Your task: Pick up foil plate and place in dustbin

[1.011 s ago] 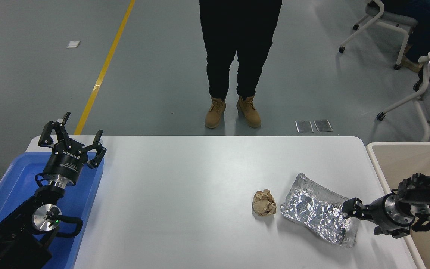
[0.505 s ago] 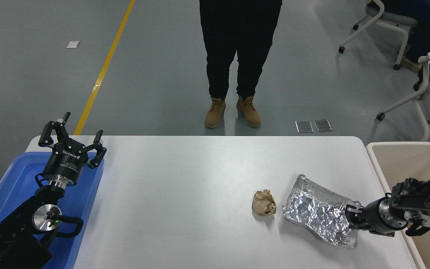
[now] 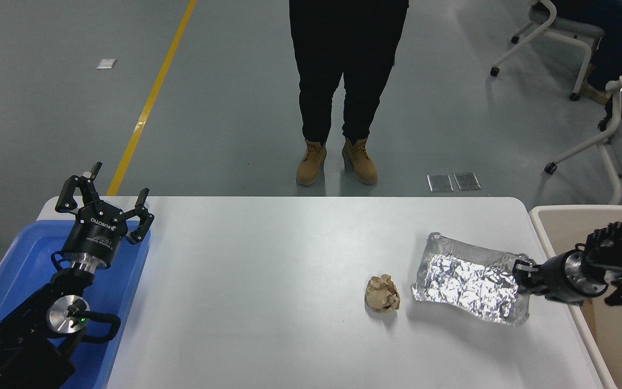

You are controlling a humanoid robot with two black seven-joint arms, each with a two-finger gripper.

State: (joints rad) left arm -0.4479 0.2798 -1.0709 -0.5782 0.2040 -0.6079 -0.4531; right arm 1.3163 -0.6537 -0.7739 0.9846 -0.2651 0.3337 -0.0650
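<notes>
The right pincer (image 3: 521, 273) comes in from the right edge and is clamped on the right rim of the foil plate (image 3: 467, 283). The plate sits at the right side of the white worktop (image 3: 268, 270), its right end seemingly raised a little, with a shadow beneath it. A crumpled brown paper ball (image 3: 382, 293) lies just beside the plate's left edge, not touching it. The cream dustbin (image 3: 559, 216) stands against the worktop's right end, and the right arm reaches across its rim. The left pincer (image 3: 105, 201) is parked at the lower left above a blue tray (image 3: 14, 259), its fingers spread apart and holding nothing. A person (image 3: 343, 81) in dark trousers and tan boots stands beyond the worktop's far edge.
</notes>
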